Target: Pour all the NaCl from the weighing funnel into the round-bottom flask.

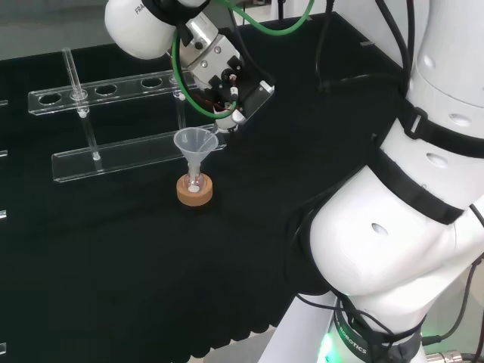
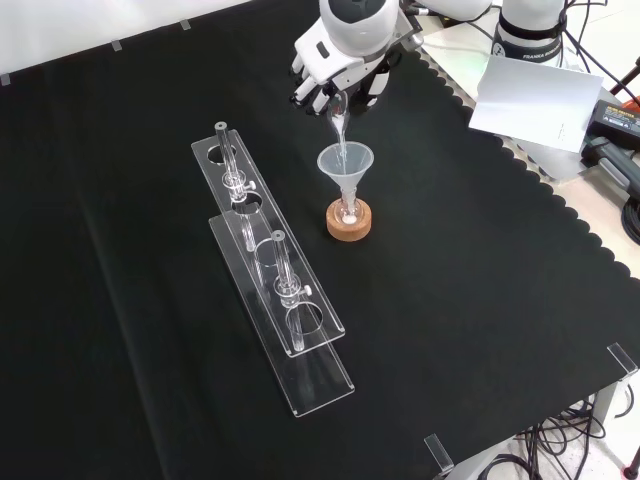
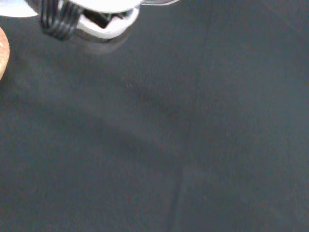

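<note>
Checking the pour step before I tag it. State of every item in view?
hand: fingers curled round the weighing funnel, above the funnel
weighing funnel: held, tilted steeply, tip down over the funnel's mouth
funnel: upright, seated in the flask's neck
round-bottom flask: upright on the cork ring, some white powder at the bottom
cork ring: flat on the cloth
rack: standing, unused

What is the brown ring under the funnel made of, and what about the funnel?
The ring looks like cork: tan, matte and grainy. The funnel is clear and glossy, so glass or plastic; you can see the black cloth through it, which looks like soft, dull fabric.
</note>
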You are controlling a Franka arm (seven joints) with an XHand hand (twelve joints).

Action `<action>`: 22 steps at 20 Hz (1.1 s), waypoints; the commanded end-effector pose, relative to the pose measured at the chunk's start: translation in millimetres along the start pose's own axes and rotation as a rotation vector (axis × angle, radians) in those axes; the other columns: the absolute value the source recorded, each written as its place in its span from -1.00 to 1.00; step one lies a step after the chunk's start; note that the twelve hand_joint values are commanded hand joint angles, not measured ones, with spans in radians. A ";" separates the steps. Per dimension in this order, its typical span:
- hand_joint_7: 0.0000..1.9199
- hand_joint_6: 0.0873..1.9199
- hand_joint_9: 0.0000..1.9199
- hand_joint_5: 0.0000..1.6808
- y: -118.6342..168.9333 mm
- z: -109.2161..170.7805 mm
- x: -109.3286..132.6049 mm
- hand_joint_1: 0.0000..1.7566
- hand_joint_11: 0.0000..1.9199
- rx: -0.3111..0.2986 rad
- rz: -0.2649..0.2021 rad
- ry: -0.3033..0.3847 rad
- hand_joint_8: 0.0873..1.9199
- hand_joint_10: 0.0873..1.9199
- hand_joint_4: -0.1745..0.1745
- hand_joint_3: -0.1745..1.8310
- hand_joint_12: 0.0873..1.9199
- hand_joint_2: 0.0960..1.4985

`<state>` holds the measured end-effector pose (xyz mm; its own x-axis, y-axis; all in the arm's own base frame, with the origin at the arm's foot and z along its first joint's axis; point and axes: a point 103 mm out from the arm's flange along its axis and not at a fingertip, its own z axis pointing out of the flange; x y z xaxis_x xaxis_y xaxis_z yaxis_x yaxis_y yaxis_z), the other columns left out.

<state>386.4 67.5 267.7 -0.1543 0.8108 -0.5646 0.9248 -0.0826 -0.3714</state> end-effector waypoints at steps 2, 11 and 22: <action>-0.32 -0.67 0.23 0.65 -0.5 -3.3 0.6 0.29 0.06 -0.003 0.003 -0.024 -0.32 -0.92 1.00 -0.38 -0.10 -0.10; -0.33 -0.68 0.23 0.65 -0.8 -6.9 4.4 0.29 0.06 -0.002 -0.001 -0.060 -0.32 -0.92 1.00 -0.38 -0.10 -0.10; -0.33 -0.68 0.23 0.65 -1.3 -12.1 7.1 0.29 0.06 0.008 0.004 -0.096 -0.32 -0.92 1.00 -0.38 -0.10 -0.10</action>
<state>386.3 90.4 311.9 -0.1503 0.8383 -0.5240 0.9505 -0.0232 -0.3098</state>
